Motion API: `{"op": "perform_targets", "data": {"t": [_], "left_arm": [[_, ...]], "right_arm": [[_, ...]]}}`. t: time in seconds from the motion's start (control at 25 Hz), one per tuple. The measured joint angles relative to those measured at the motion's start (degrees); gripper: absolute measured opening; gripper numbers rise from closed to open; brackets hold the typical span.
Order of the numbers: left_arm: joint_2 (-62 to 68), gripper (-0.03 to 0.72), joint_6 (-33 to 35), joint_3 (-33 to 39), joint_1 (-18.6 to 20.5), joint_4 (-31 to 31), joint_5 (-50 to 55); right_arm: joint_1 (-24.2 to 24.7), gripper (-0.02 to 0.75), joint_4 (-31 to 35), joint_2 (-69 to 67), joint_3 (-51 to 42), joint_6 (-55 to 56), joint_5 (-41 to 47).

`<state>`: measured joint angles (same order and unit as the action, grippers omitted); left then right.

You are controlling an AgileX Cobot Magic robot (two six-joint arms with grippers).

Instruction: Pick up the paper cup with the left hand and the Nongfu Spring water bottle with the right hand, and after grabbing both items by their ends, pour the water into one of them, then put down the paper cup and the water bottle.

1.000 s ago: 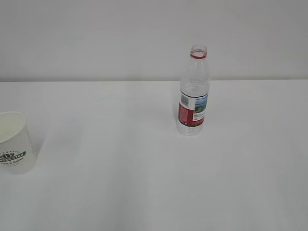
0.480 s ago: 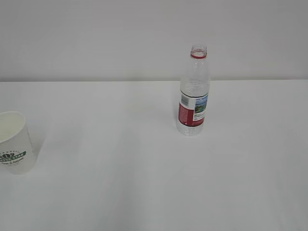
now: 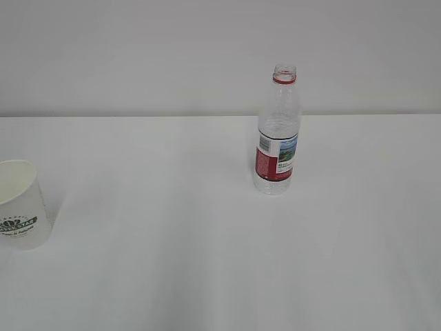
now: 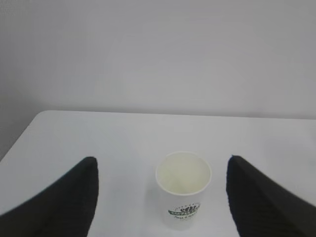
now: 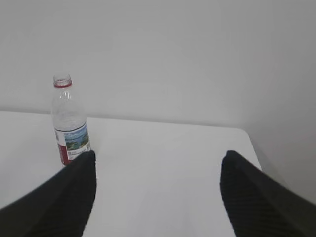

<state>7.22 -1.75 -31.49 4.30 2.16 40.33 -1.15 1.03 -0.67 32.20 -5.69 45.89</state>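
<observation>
White table (image 3: 172, 276): paper cup (image 4: 183, 190) ahead of and below spread left fingers (image 4: 59, 202), untouched.

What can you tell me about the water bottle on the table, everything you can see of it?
The bottle is clear ribbed plastic, standing upright on the white table to the right of centre, near the back wall. It has no cap; a red ring circles the open neck. A red-and-white label with a small landscape picture wraps its lower half. Whether there is water inside cannot be told. Nothing touches it except the table. In the right wrist view it stands ahead and off to the left, outside the open jaws.
</observation>
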Motion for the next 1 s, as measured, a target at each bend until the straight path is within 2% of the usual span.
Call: {"op": "perform_targets", "data": {"t": [1.0], "left_arm": [[16.3,0.580,0.2,0.0,0.0,-1.3,-20.4]], "right_arm": [[0.0,0.587,0.0,-24.5,0.1,-2.8,-22.8]]}}
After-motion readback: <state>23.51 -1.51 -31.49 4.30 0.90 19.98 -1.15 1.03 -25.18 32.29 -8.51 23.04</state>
